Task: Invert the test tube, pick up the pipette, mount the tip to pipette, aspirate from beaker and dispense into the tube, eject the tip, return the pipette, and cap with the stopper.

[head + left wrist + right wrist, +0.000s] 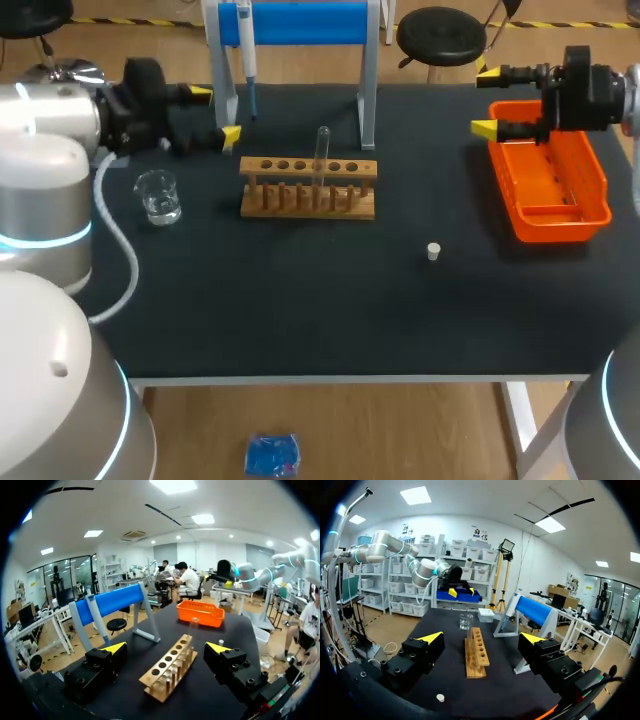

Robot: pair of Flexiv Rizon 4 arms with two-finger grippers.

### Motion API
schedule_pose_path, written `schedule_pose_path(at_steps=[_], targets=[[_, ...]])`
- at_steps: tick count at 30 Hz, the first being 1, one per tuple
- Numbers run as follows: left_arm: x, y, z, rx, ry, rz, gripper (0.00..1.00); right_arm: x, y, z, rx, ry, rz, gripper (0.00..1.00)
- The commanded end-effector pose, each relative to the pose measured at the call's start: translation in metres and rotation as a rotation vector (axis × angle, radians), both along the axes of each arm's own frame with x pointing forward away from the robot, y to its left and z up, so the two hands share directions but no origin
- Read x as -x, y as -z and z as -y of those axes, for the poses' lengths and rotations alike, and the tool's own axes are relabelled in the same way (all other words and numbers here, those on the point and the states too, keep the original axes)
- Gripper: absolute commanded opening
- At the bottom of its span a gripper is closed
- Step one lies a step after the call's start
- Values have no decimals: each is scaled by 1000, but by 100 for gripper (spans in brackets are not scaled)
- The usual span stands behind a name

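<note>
Head view is taken as the reference. A clear glass test tube [322,150] is seen standing upside down in a light wooden six-hole rack [308,187] near the middle of the black table [300,310]. A small clear glass beaker [158,196] is set apart from the rack on the left arm's side. A small white stopper [433,251] lies alone, nearer the front edge. A blue-and-white pipette [247,55] is hung on the white-framed stand with a blue bar [300,22] at the far edge. An orange plastic tray [550,190] is placed on the right arm's side (its far end lies under the right gripper [486,104]). The fingers of that gripper and of the left gripper [215,115] are spread wide, and nothing is held by either.
</note>
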State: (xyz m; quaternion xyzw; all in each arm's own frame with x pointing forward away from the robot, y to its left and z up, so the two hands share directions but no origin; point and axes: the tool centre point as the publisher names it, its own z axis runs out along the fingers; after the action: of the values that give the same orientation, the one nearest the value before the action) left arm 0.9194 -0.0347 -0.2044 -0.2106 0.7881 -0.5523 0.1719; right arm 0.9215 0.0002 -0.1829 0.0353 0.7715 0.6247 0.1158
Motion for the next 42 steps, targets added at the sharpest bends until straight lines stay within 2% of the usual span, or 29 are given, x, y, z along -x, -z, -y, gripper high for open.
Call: schedule_pose_path(at_steps=[1,10,26,33,42], targets=[[7,13,-6,22,60,17,100,0,0,0,0,-1,1,100],[4,35,-7,-1,56,-37,100,0,0,0,0,-1,1,100],[4,36,-6,3,60,-37,100,2,2,-3,11,-18,-8,100],[4,36,-6,3,60,-37,100,13,17,-51,-28,-155,-44,100],[4,36,-6,3,60,-37,100,-5,30,-121,-65,-262,-69,100]])
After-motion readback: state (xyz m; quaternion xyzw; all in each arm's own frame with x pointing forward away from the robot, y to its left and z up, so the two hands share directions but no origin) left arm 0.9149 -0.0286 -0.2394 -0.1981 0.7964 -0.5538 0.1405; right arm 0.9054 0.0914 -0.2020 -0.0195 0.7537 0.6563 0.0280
